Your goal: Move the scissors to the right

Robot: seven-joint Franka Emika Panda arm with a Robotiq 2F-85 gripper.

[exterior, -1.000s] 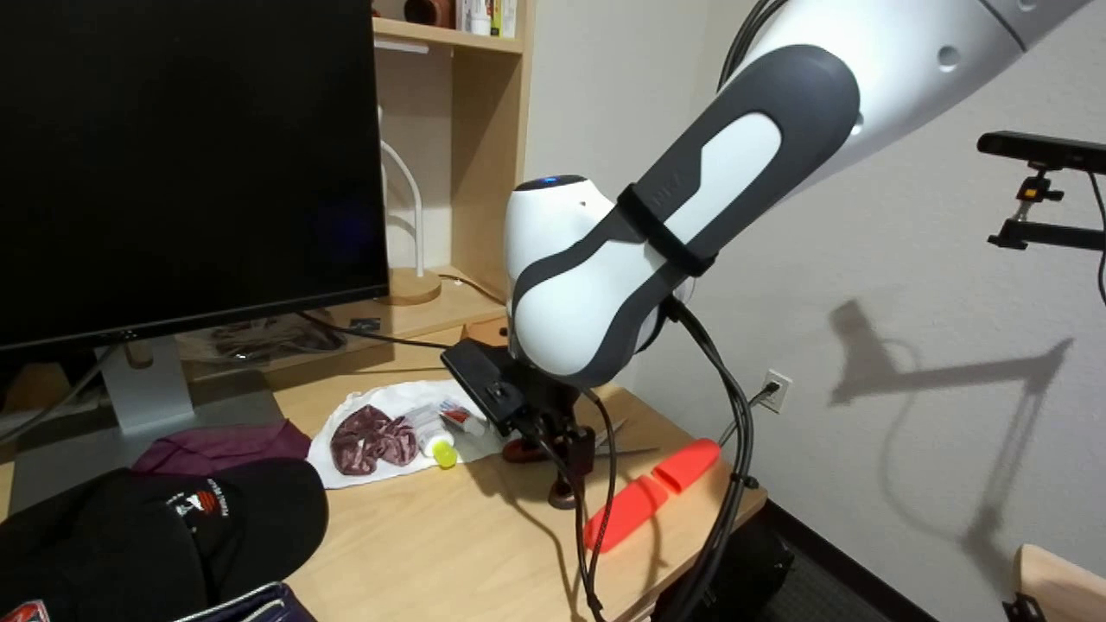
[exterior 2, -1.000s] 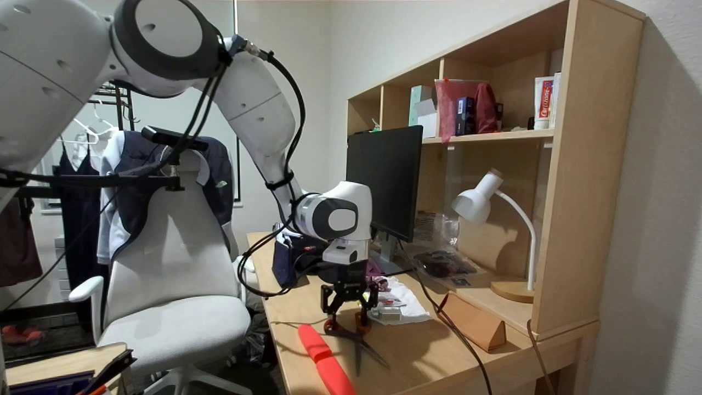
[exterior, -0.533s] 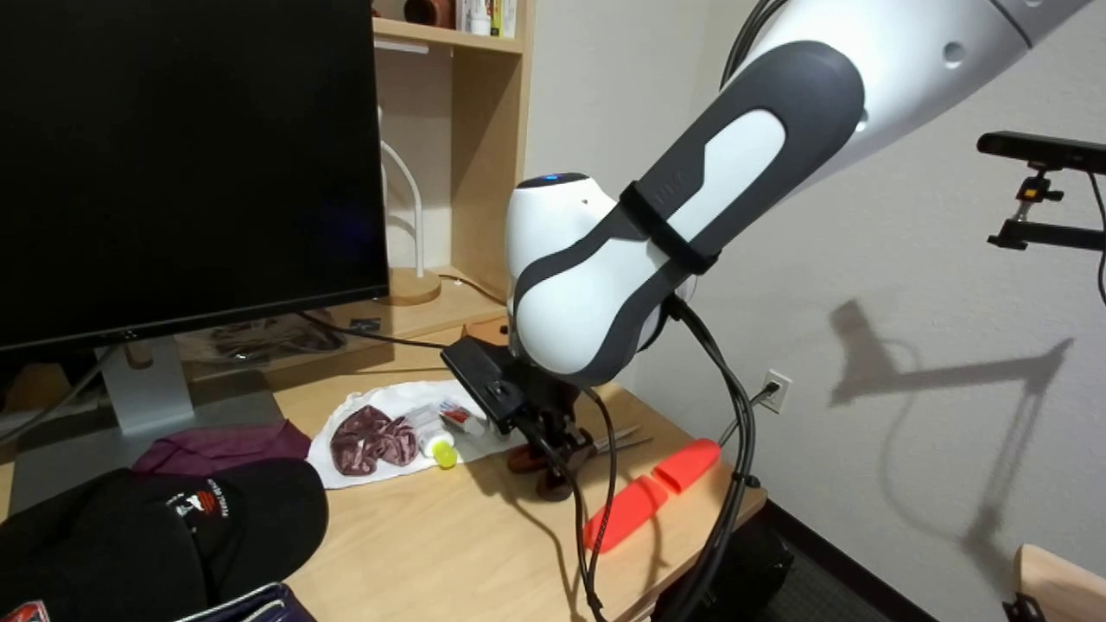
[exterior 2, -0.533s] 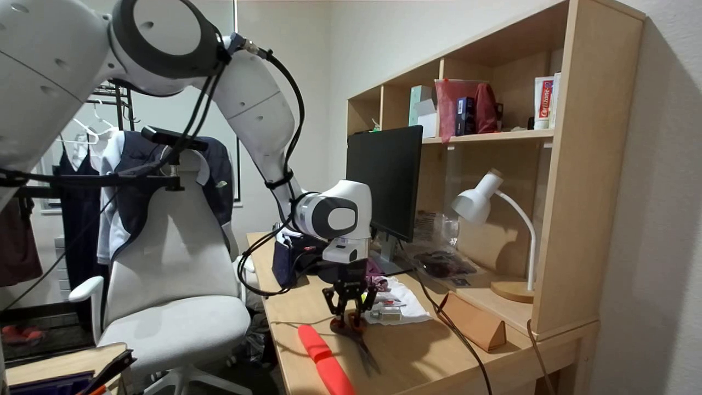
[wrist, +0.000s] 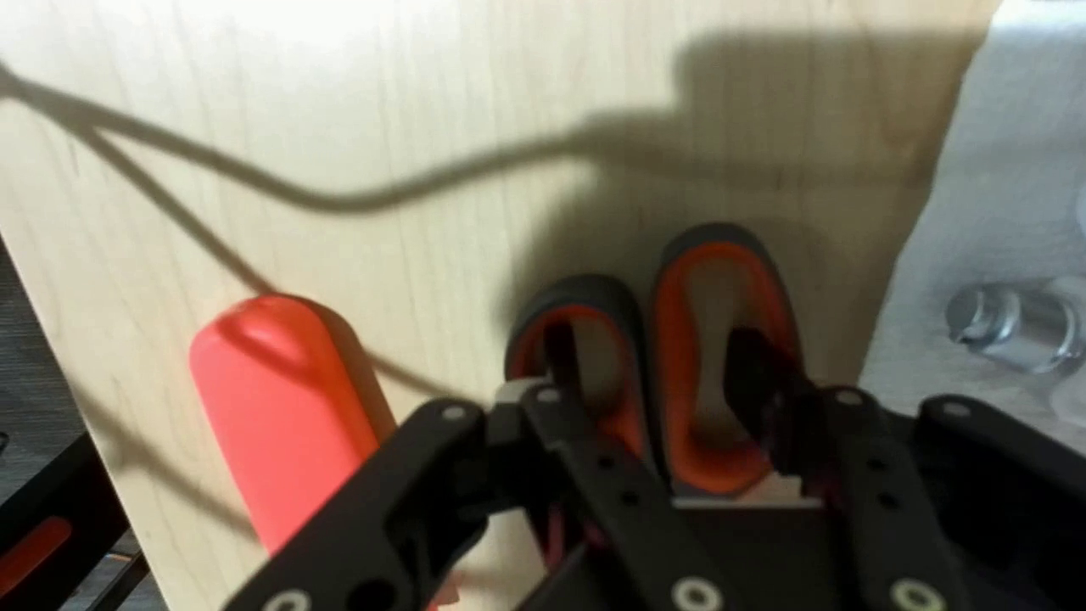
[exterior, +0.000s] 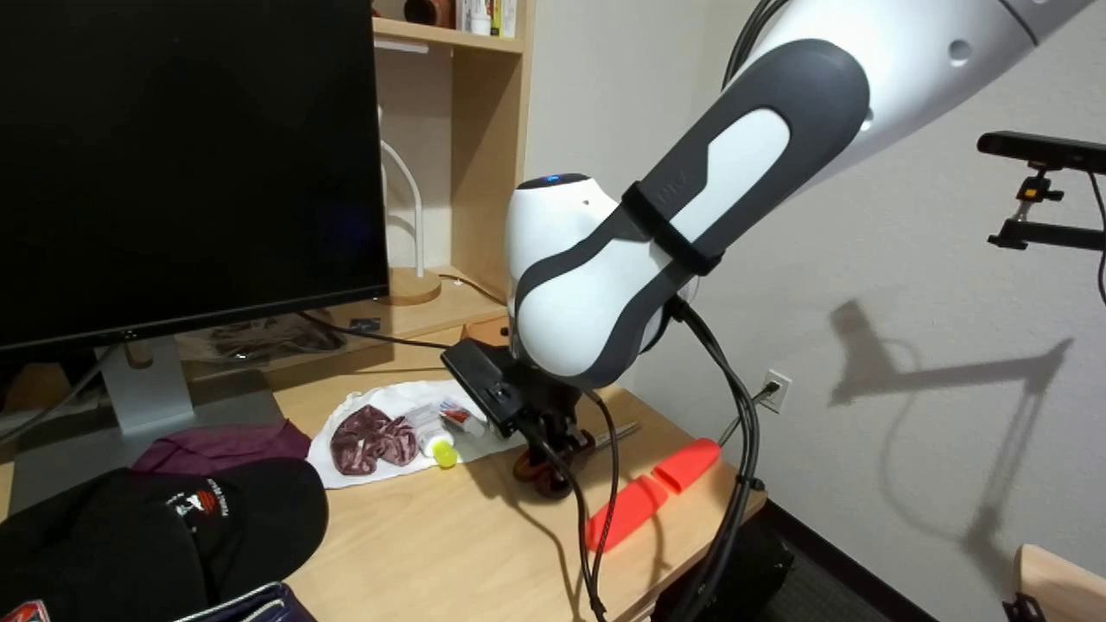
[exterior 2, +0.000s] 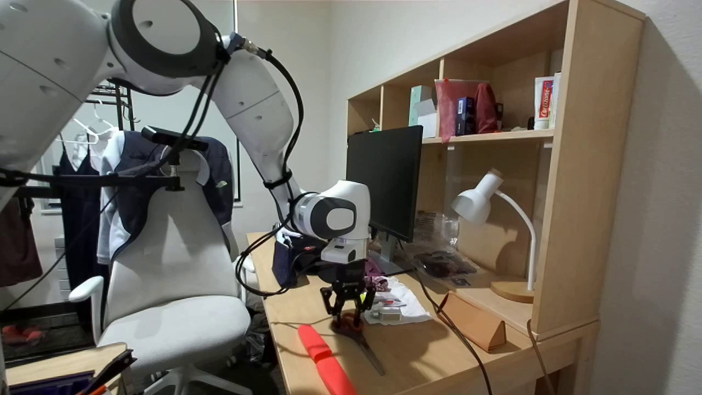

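Note:
The scissors [exterior 2: 350, 326] lie on the desk with blades together and orange-red, dark-edged loops side by side. In an exterior view they are largely behind the gripper and cables, with a blade [exterior: 617, 433] showing. My gripper [exterior 2: 346, 318] points down at the handles; it also shows in an exterior view [exterior: 562, 449]. In the wrist view, the gripper [wrist: 657, 361] has its fingers partly apart, one at each loop of the scissors [wrist: 713, 458]. Gaps show between the fingers and the loops' inner sides. The fingertips are blurred, and their exact depth in the loops is unclear.
A thick orange-red stick [exterior 2: 323, 356] lies close beside the scissors, near the desk edge; it also shows in the wrist view [wrist: 271, 390]. A white cloth [exterior: 346, 432] with tubes and a scrunchie is on the other side. A tan case [exterior 2: 471, 321] and cables lie near.
The gripper fingers have come closer together than a second ago. The scissors' loops have moved together, and the spread blades have closed and swung slightly. The arm has barely shifted.

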